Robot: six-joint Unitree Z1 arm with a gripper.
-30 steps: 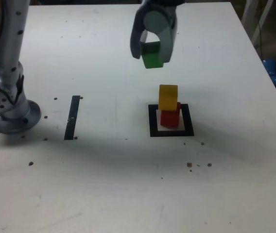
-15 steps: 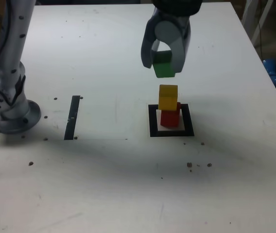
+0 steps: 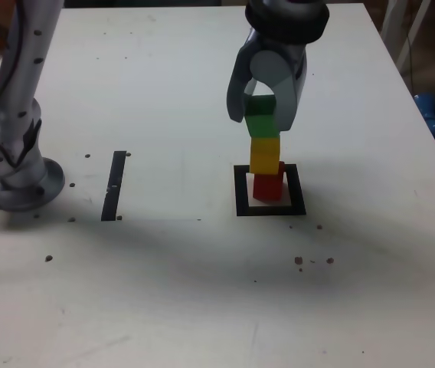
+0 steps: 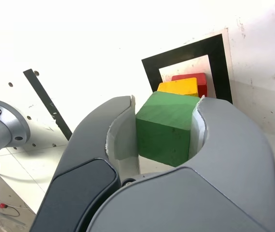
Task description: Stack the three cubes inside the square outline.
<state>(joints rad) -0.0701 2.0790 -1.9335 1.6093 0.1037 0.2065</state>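
Tool (image 3: pixel 265 116) grips upright green cube (image 3: pixel 262 124) atop yellow cube (image 3: pixel 264 155), red cube (image 3: pixel 268 186).

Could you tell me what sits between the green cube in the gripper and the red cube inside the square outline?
The yellow cube: in the exterior view it stands on the red cube, directly under the green cube.

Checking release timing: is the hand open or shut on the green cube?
Shut: both fingers press the green cube's sides, just above the yellow cube.

A white table (image 3: pixel 164 291) carries a thin black strip (image 3: pixel 115 185); some dark specks (image 3: pixel 313 261) lie right beside the strip.
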